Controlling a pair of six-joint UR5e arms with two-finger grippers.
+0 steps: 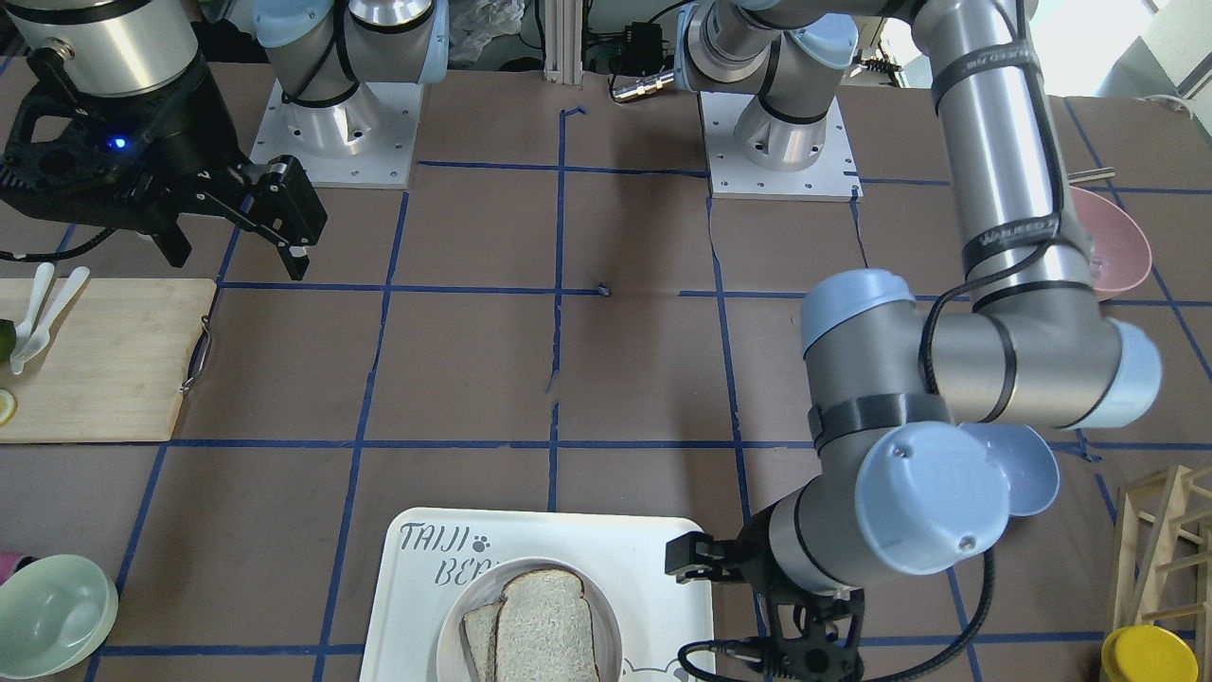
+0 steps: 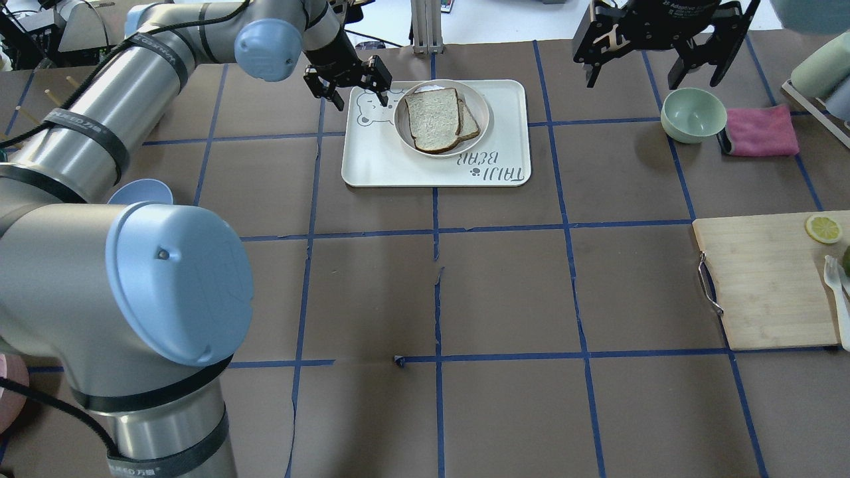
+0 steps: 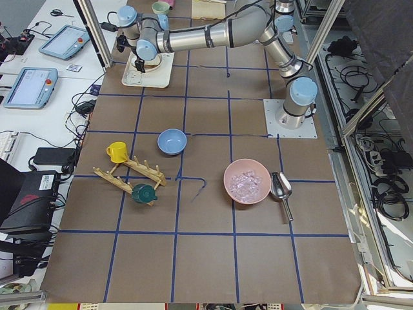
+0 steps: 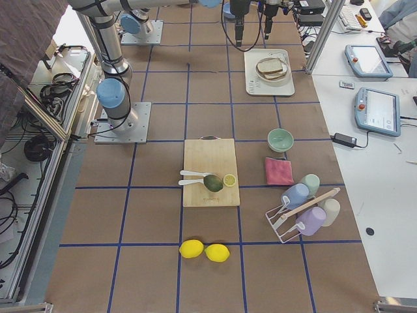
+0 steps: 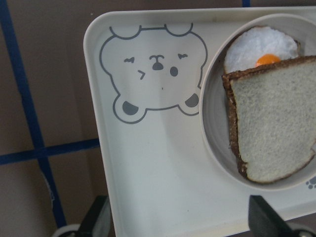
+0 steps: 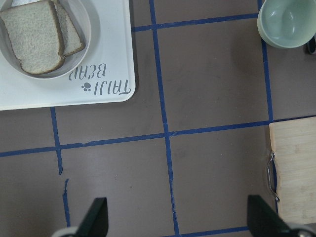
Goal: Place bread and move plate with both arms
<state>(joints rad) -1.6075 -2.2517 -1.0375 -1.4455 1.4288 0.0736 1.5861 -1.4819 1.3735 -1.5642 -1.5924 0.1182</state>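
Note:
The bread (image 2: 431, 119), a dark-crusted slice, lies on top of a paler slice (image 2: 471, 125) in the round cream plate (image 2: 400, 123). The plate stands on the white bear tray (image 2: 435, 169). In the left wrist view the bread (image 5: 274, 123) partly covers a fried egg (image 5: 264, 49) in the plate (image 5: 211, 123). My left gripper (image 2: 360, 99) is open and empty, hovering over the tray's bear end just beside the plate. My right gripper (image 2: 654, 73) is open and empty, high above the table, well to the right of the tray.
A pale green bowl (image 2: 694, 114) and a pink cloth (image 2: 760, 129) lie right of the tray. A wooden cutting board (image 2: 764, 279) holds a lemon slice (image 2: 823, 228) and white cutlery. A blue bowl (image 2: 139, 192) sits by my left arm.

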